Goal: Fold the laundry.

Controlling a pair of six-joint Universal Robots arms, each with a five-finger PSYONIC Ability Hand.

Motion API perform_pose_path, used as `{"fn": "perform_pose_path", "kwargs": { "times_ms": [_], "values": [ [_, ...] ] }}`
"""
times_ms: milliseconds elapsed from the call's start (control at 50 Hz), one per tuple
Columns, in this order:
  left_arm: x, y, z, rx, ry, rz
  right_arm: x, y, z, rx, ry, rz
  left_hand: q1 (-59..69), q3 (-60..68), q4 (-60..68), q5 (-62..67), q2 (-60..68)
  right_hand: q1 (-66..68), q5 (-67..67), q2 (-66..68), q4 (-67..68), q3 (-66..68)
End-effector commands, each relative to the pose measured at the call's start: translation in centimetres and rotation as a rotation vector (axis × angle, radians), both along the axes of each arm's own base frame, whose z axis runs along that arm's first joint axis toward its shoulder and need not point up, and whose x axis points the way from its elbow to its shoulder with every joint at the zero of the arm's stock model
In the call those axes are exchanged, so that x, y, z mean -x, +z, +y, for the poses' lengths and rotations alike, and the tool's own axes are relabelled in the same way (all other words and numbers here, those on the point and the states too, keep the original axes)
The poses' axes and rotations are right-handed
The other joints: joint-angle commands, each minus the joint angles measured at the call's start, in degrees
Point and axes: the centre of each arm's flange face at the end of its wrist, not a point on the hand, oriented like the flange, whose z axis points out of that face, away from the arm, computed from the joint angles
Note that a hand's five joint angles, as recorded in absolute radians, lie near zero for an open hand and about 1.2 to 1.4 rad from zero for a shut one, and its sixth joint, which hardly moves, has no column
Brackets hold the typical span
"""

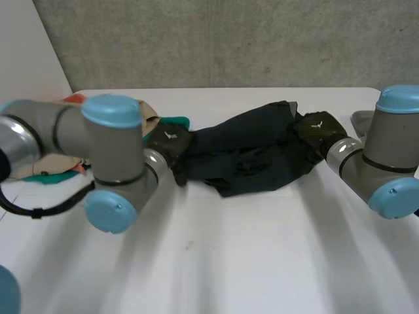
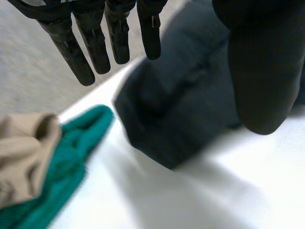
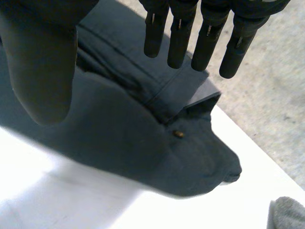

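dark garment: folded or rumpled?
Rumpled, not folded: the dark garment lies in an uneven, creased heap, left hand and right hand open at its ends.

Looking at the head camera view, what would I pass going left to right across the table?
pile of clothes → left hand → dark garment → right hand → grey cloth

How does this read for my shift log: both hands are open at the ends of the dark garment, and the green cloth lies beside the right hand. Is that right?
Not quite. The green cloth lies beside the left hand, not the right hand, as the left wrist view shows. Both hands are indeed open at the ends of the dark garment.
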Motion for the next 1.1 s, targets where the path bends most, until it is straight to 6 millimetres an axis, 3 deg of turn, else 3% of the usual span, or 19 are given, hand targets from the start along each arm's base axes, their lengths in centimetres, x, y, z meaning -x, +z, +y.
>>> {"fn": "perform_pose_path", "kwargs": {
  "times_ms": [20, 140, 280, 400, 500, 660, 700, 780, 800, 900, 920, 940, 960, 980, 1020, 1040, 1080, 1100],
  "values": [
    [-1.3, 4.2, -1.9, 0.083, 0.038, 0.085, -0.4, 1.8, -1.2, 0.086, -0.004, -0.044, 0.11, 0.39, 0.62, 1.15, 0.39, 4.00, 4.46, 3.74, 4.34, 4.01],
    [-1.4, 4.7, -5.1, 0.116, 0.050, 0.104, -1.8, 1.8, -3.8, 0.111, -0.018, -0.118, 1.12, 1.40, 1.63, 2.16, 1.40, 9.38, 9.84, 9.12, 9.73, 9.39],
    [-1.1, 2.4, -7.2, 0.019, 0.021, 0.059, -3.4, -0.8, -6.5, 0.071, -0.009, -0.156, 1.96, 2.23, 2.47, 3.00, 2.23, 13.42, 13.88, 13.16, 13.77, 13.43],
    [-0.5, -0.7, -7.7, -0.064, -0.005, 0.021, -4.3, -3.0, -8.4, 0.097, -0.004, -0.173, 2.13, 2.41, 2.64, 3.17, 2.41, 13.76, 14.22, 13.50, 14.10, 13.77],
    [0.3, -1.9, -8.0, -0.043, -0.025, -0.011, -5.3, -4.9, -8.5, 0.078, 0.033, -0.177, 2.63, 2.91, 3.14, 3.67, 2.91, 13.76, 14.22, 13.50, 14.10, 13.77],
    [1.6, -3.1, -7.8, 0.010, -0.047, -0.076, -5.9, -6.0, -9.1, 0.123, 0.047, -0.194, 5.98, 6.26, 6.50, 7.03, 6.26, 16.43, 16.88, 16.16, 16.77, 16.43],
    [1.7, -3.2, -7.6, 0.015, -0.043, -0.104, -6.0, -6.2, -9.2, 0.131, 0.051, -0.197, 10.68, 10.96, 11.19, 11.72, 10.96, 20.13, 20.59, 19.87, 20.47, 20.14],
    [2.0, -3.2, -7.5, 0.055, -0.034, -0.148, -6.1, -6.4, -9.4, 0.147, 0.055, -0.203, 53.68, 53.96, 54.19, 54.72, 53.96, 45.12, 45.58, 44.86, 45.47, 45.13],
    [2.2, -3.0, -7.6, 0.081, -0.027, -0.152, -6.0, -6.1, -9.5, 0.156, 0.047, -0.206, 60.24, 60.52, 60.76, 61.29, 60.52, 55.23, 55.68, 54.97, 55.57, 55.24],
    [2.3, 0.7, -7.4, 0.182, 0.015, -0.119, -5.3, -1.6, -9.7, 0.196, 0.021, -0.255, 60.31, 60.59, 60.82, 61.35, 60.59, 55.33, 55.79, 55.07, 55.67, 55.34],
    [1.9, 2.8, -7.1, 0.202, 0.035, -0.106, -4.9, 0.5, -9.4, 0.206, 0.010, -0.273, 60.31, 60.59, 60.82, 61.35, 60.59, 55.33, 55.79, 55.07, 55.67, 55.34],
    [1.8, 4.0, -6.8, 0.215, 0.040, -0.097, -4.7, 1.6, -9.2, 0.211, 0.009, -0.279, 60.31, 60.59, 60.82, 61.35, 60.59, 55.33, 55.79, 55.07, 55.67, 55.34],
    [1.3, 6.5, -6.1, 0.240, 0.050, -0.077, -4.4, 2.7, -8.9, 0.218, 0.011, -0.286, 60.31, 60.59, 60.82, 61.35, 60.59, 55.33, 55.79, 55.07, 55.67, 55.34],
    [1.0, 7.9, -5.6, 0.254, 0.052, -0.067, -3.8, 5.1, -8.3, 0.234, 0.006, -0.291, 60.31, 60.59, 60.82, 61.35, 60.59, 55.33, 55.79, 55.07, 55.67, 55.34],
    [0.4, 10.5, -4.5, 0.284, 0.053, -0.050, -3.2, 7.4, -7.3, 0.252, 0.003, -0.284, 60.31, 60.59, 60.82, 61.35, 60.59, 55.33, 55.79, 55.07, 55.67, 55.34],
    [-0.3, 12.9, -3.3, 0.316, 0.053, -0.031, -2.4, 9.8, -6.2, 0.268, -0.001, -0.272, 60.31, 60.59, 60.82, 61.35, 60.59, 55.33, 55.79, 55.07, 55.67, 55.34],
    [-1.0, 15.2, -2.0, 0.358, 0.048, -0.015, -1.6, 12.2, -4.8, 0.286, 0.000, -0.258, 60.31, 60.59, 60.82, 61.35, 60.59, 55.33, 55.79, 55.07, 55.67, 55.34],
    [-1.6, 17.3, -0.7, 0.408, 0.041, -0.011, -0.8, 14.7, -3.2, 0.318, 0.005, -0.245, 60.31, 60.59, 60.82, 61.35, 60.59, 55.33, 55.79, 55.07, 55.67, 55.34]
  ]
}}
